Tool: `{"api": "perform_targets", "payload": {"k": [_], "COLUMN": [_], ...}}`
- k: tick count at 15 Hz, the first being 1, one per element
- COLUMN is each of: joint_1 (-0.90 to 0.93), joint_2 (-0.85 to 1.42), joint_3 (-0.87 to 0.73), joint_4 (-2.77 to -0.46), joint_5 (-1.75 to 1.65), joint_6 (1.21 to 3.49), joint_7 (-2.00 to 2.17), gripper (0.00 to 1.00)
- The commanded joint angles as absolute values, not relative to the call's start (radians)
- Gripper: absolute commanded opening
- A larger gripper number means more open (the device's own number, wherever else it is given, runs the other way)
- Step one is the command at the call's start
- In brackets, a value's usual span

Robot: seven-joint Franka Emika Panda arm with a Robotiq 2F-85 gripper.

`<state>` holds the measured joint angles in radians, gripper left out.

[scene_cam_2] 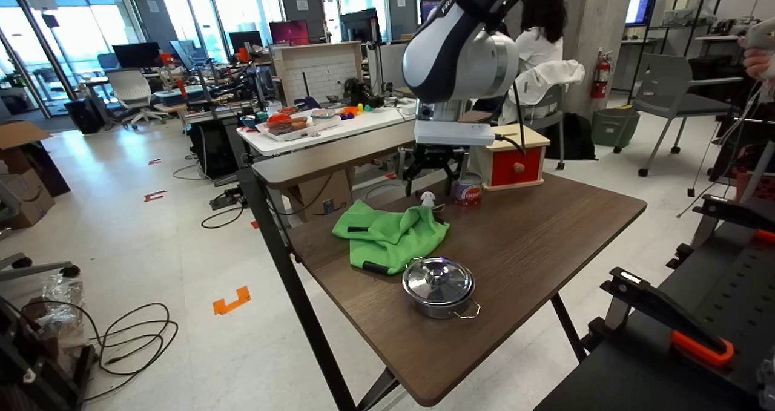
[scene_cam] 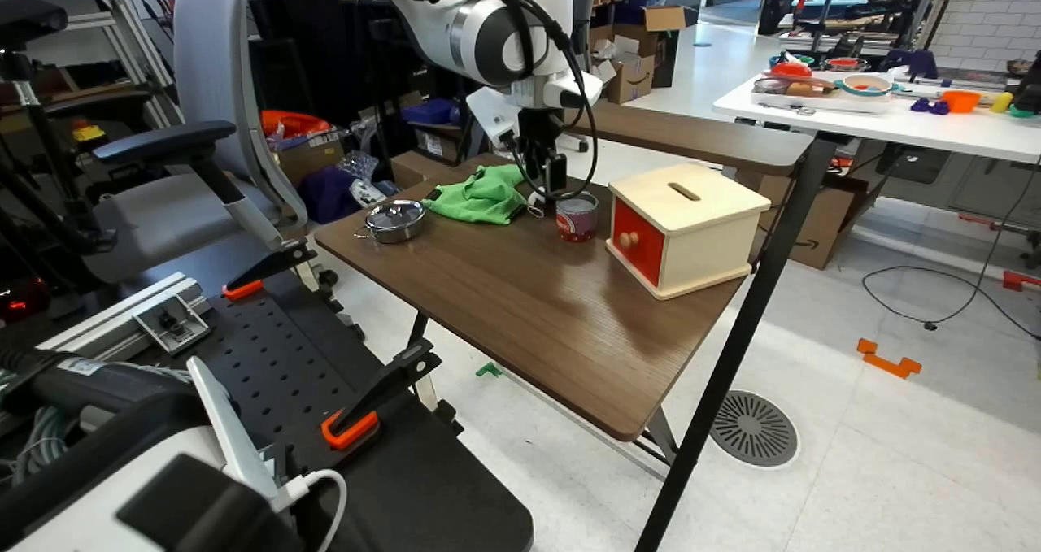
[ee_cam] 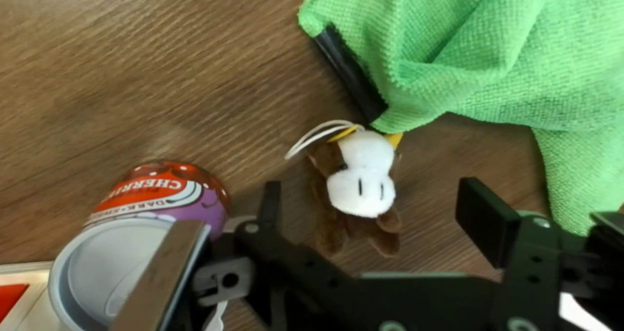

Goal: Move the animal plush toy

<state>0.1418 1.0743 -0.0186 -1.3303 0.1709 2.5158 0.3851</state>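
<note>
End effector [ee_cam: 369,199]: my two fingers [ee_cam: 269,202] point down, spread with a wide gap between them.
Toy [ee_cam: 361,194]: on the brown surface [ee_cam: 122,77], between my fingers in the wrist view and apart from both; white face, brown body, yellow showing at the head. My fingertips are a little above the surface.
Cloth [ee_cam: 487,87]: green, crumpled, one black-banded corner right by the toy's head; I cannot tell whether they touch.
Can [ee_cam: 151,206]: red and purple, upright just to one side of my end effector, which covers part of it in the wrist view; from above, its pale inside shows.
Box [scene_cam: 707,243]: pale wood, close by the can, with a slot [scene_cam: 684,192] in its top and a round knob [scene_cam: 629,240] on the red drawer [scene_cam: 648,255].
Pot [scene_cam_2: 439,290]: steel, its lid [scene_cam_2: 451,278] on, across the cloth from my end effector and near the surface's edge.
White table [scene_cam: 976,134]: beyond the surface in both exterior views, with a tray [scene_cam: 846,107] and an orange bowl [scene_cam: 960,102] on it.
Person [scene_cam_2: 540,46]: in an exterior view, past the box, dark-haired and in white.
</note>
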Motion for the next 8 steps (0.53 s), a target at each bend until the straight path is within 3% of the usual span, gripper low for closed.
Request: {"api": "perform_targets", "payload": {"k": [1,5,6,8], "joint_1": [0.145,0.141,0.141,0.141], "joint_2": [1.029,0.881,1.002,0.94], "joint_3": [-0.022,-0.018,-0.018,-0.018], "joint_4": [-1.374,-1.578,-1.42,-1.496], "joint_5": [0.164,0.166,0.169,0.169], "joint_6": [2.521,2.643,2.593,2.614], "joint_7": [0.385,0.353,0.378,0.369], "gripper": [1.0,1.0,1.0,1.0]}}
